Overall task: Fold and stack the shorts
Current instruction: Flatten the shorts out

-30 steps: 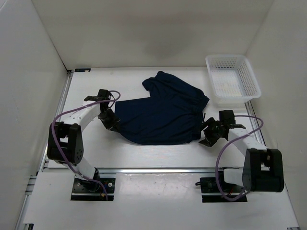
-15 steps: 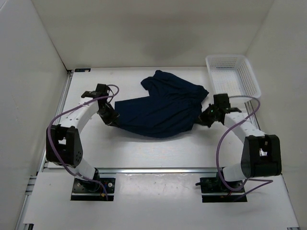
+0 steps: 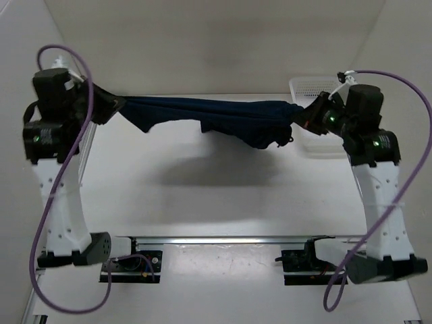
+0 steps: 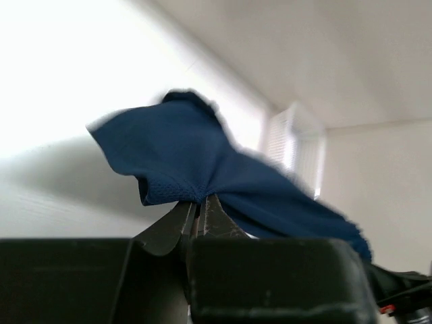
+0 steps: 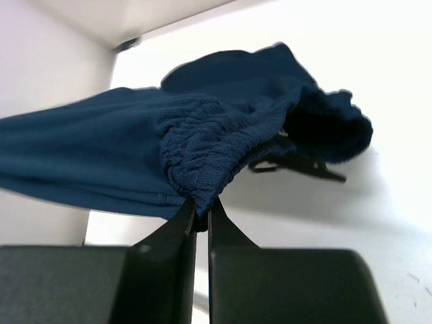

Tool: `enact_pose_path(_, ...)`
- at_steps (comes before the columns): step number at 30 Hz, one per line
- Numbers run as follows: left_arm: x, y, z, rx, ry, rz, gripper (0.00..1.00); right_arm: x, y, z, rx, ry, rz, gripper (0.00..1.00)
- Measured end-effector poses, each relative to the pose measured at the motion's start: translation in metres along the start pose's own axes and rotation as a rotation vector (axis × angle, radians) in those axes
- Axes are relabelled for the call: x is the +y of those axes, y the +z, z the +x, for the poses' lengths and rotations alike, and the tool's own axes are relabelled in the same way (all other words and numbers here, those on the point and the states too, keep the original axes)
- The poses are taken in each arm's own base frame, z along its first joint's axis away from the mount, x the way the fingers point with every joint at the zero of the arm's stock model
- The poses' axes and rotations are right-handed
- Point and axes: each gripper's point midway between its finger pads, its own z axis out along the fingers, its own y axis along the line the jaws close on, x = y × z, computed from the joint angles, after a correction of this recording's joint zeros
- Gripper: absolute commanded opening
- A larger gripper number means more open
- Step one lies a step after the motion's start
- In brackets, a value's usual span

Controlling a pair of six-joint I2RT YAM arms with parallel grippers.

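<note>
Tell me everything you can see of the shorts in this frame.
The shorts are dark navy soft cloth, unfolded and bunched, hanging stretched in the air above the table, sagging in the middle. The left gripper is shut on one edge, the right gripper on the gathered waistband, where a thin drawstring dangles. Nothing else touches them.

A white plastic mesh basket sits at the far right corner of the white counter, only partly in view from above. White panels wall the counter on three sides, a metal rail lines its near edge, and a soft shadow falls mid-counter.
</note>
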Motion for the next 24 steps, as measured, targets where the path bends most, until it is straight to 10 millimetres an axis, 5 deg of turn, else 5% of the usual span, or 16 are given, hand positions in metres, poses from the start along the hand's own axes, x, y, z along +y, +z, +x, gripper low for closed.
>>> enact_pose_path(10, -0.062, -0.217, -0.034, -0.466, 0.049, 0.3, 0.1, 0.089, -0.166, 0.011, -0.165, -0.222, -0.29, 0.0)
enact_pose_path(15, -0.068, -0.29, -0.032, -0.64, 0.061, 0.391, 0.1, 0.12, -0.228, 0.013, -0.256, -0.302, -0.388, 0.0)
enact_pose_path(18, -0.065, -0.288, -0.032, -0.64, 0.067, 0.379, 0.1, 0.118, -0.226, 0.018, -0.23, -0.292, -0.387, 0.0)
enact_pose_path(20, -0.06, -0.259, -0.034, -0.588, 0.078, 0.334, 0.1, 0.109, -0.209, 0.021, -0.186, -0.266, -0.36, 0.0)
enact_pose_path(24, -0.033, -0.134, -0.033, -0.341, 0.087, 0.162, 0.1, 0.066, -0.134, 0.034, -0.026, -0.167, -0.239, 0.0)
